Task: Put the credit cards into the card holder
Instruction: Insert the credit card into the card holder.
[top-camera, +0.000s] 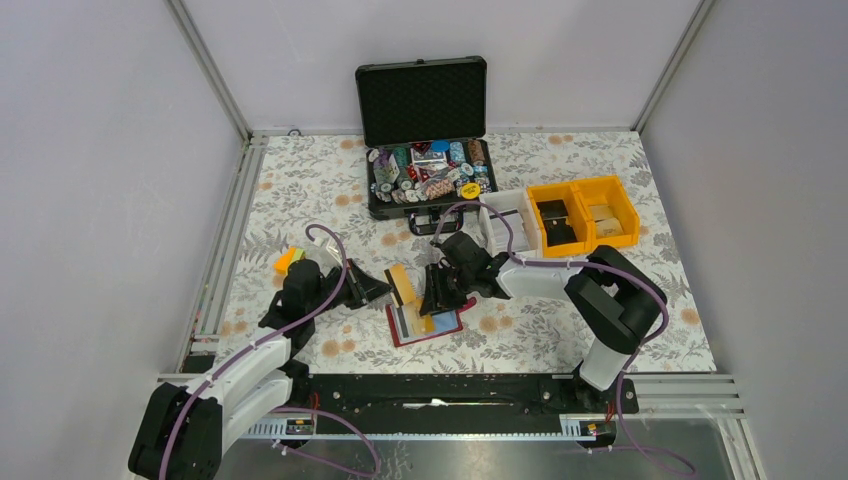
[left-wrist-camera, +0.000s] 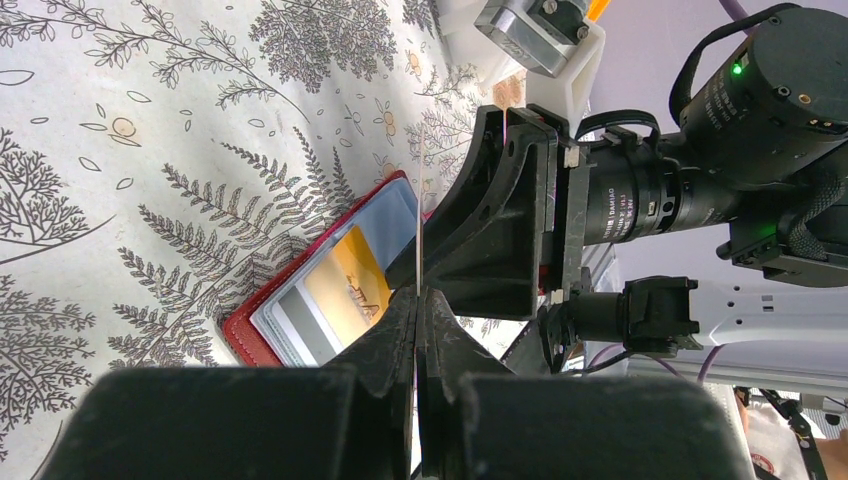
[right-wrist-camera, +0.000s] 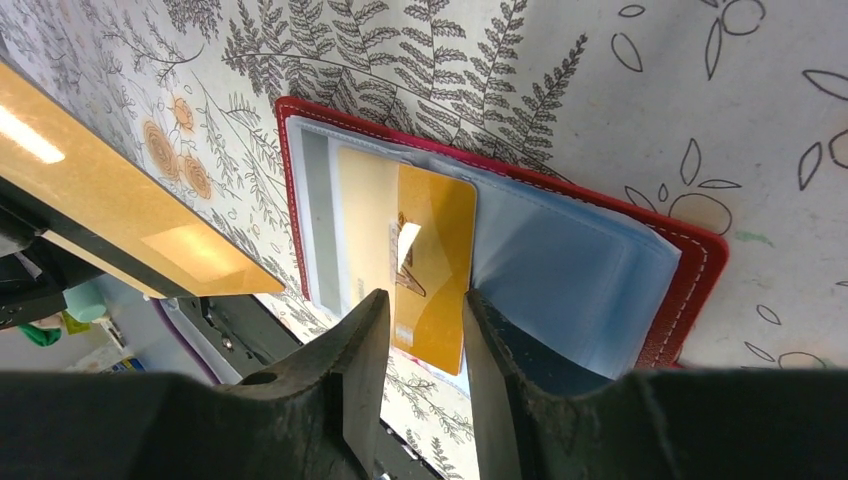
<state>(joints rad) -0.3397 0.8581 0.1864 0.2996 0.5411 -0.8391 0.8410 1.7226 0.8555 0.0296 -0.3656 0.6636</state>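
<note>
The dark red card holder (top-camera: 405, 338) (right-wrist-camera: 690, 270) lies open on the floral cloth in front of the arms. A gold credit card (right-wrist-camera: 432, 250) sits partly in its left sleeve, next to a grey-white card (left-wrist-camera: 300, 325). My right gripper (right-wrist-camera: 425, 300) (top-camera: 437, 292) hangs over the holder, and its fingers are part open around the two long edges of that gold card's free end. My left gripper (left-wrist-camera: 419, 295) (top-camera: 383, 290) is shut on a second gold credit card (top-camera: 403, 285) (right-wrist-camera: 130, 200). It holds this card tilted just behind the holder's left end, edge-on (left-wrist-camera: 419, 220) in the left wrist view.
A black hard case (top-camera: 425, 100) with poker chips stands open at the back centre. Two yellow bins (top-camera: 585, 210) and a white one (top-camera: 503, 215) sit to its right. A small orange and green object (top-camera: 288, 258) lies by the left arm. Metal rails line the near edge.
</note>
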